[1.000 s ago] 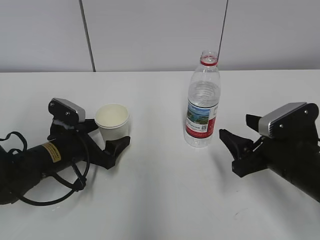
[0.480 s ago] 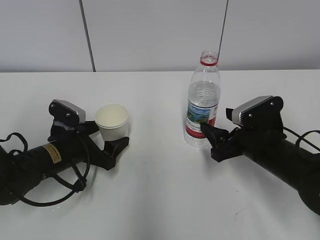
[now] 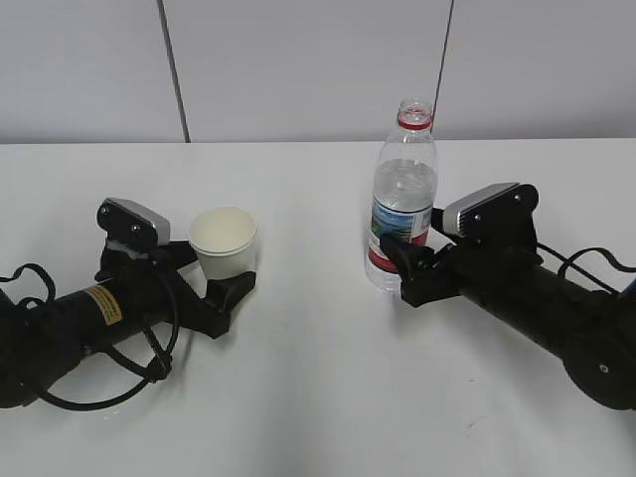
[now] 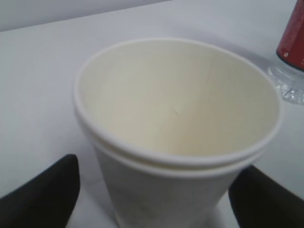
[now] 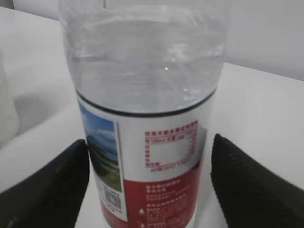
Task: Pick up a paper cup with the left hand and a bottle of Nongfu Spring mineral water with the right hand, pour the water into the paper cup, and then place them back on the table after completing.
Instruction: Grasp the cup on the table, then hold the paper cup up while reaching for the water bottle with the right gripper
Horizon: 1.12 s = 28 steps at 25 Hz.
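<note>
Red-white label, text unreadable, bottle (image 3: 402,214) | both tools wide, straddling cup (image 3: 224,241)/bottle

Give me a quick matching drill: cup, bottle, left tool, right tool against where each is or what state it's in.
Things:
1. cup
2. bottle
3. left tool
4. right tool

States:
A. open around the bottle's label
B. upright, cap off, part full
C. open around the cup
D. empty, standing on the table

Pairs: 1-D, 2-B, 3-C, 4-A

Black arms, grey boxy modules, yellow sticker on left hand (image 3: 221,260), looping black cables
</note>
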Each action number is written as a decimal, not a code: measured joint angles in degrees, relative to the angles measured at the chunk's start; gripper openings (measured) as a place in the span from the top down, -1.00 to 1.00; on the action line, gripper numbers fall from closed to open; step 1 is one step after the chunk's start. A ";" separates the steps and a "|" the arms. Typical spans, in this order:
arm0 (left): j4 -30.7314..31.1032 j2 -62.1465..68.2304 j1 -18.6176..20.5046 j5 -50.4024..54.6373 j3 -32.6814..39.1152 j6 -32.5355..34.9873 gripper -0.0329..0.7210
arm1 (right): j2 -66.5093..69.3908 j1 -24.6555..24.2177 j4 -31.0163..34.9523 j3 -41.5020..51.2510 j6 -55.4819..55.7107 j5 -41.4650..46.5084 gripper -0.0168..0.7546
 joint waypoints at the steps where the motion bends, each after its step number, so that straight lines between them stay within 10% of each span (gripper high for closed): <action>1: 0.00 0.00 0.00 0.00 0.00 0.00 -0.64 | 0.26 0.00 -0.14 -0.25 0.90 0.00 -0.58; 17: 0.00 0.00 0.00 0.00 0.00 0.00 -0.64 | 0.87 0.00 -2.31 -5.98 7.83 4.35 -0.78; 28: 0.14 0.00 0.00 0.00 0.00 0.00 -0.48 | 0.87 0.00 -3.76 -5.98 7.83 4.39 -0.52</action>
